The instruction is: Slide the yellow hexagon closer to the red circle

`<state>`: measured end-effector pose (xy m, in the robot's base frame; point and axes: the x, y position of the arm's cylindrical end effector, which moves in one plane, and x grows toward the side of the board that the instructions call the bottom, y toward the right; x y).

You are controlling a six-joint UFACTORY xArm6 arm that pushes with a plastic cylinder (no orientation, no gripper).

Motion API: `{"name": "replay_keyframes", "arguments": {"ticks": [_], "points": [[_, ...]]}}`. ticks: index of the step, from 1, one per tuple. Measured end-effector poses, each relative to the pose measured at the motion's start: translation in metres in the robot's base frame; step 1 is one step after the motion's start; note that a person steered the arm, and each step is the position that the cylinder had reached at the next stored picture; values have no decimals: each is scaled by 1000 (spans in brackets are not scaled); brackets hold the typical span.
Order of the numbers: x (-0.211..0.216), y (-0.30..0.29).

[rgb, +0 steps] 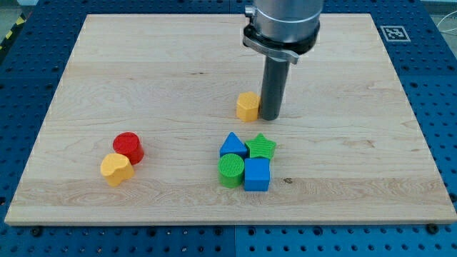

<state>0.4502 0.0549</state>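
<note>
Nearest: blue triangle [257, 175] and green star [230, 170], below yellow hexagon [248, 106]. Tip [270, 116] touching hexagon's right side; rod tool fitted. Red circle [129, 147] far lower-left of hexagon on bench [143, 64].

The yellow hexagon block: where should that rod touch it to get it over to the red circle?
No gripping here, only pushing. My tip best meets the yellow hexagon on its right face, where it already sits, because the red circle lies toward the view's lower left.

Arm [283, 21] cut off at top.
</note>
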Motion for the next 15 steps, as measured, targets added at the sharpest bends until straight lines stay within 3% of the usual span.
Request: {"name": "replay_keyframes", "arguments": {"ticks": [3,6,8,10,13,15], "points": [[-13,-78],[-51,-120],[-15,-179],[-21,-179],[20,-183],[9,-148]]}}
